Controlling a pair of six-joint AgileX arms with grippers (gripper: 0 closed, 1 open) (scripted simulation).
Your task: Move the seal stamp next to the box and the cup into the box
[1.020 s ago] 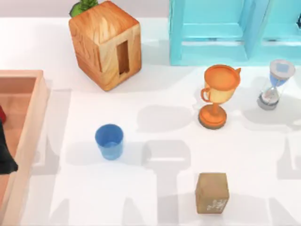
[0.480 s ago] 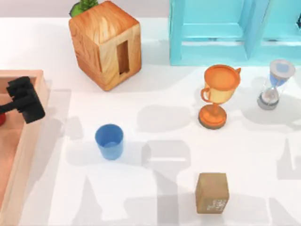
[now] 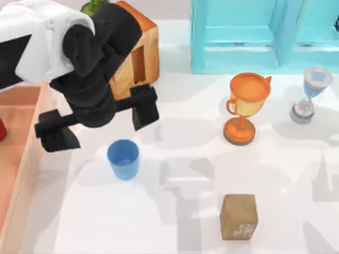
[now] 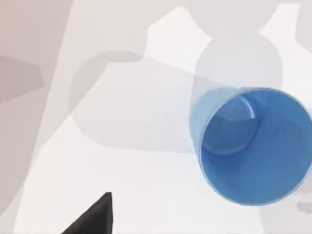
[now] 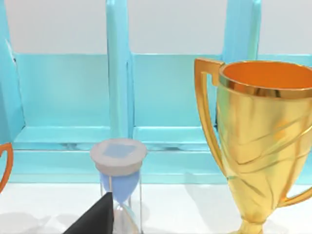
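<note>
The blue cup (image 3: 123, 157) stands upright on the white table, left of the middle; the left wrist view looks down into the cup (image 4: 253, 146). My left gripper (image 3: 100, 123) hovers just behind and above it, open, its two black fingers (image 3: 144, 108) spread wide and holding nothing. The tan seal stamp (image 3: 239, 217) sits near the front edge, right of the middle, pale marks on its front face. The peach-orange box (image 3: 26, 159) lies along the table's left edge. My right arm is parked, and its wrist view faces the back of the table.
A glossy wooden cube (image 3: 139, 50) with a slot stands behind my left arm. At the back right are a turquoise cabinet (image 3: 254, 37), an orange trophy (image 3: 244, 108) and an hourglass (image 3: 310, 95). A small red object (image 3: 1, 129) lies inside the box.
My left arm has swung from over the box's wall out over the table to just behind the cup. Cup and stamp have not moved.
</note>
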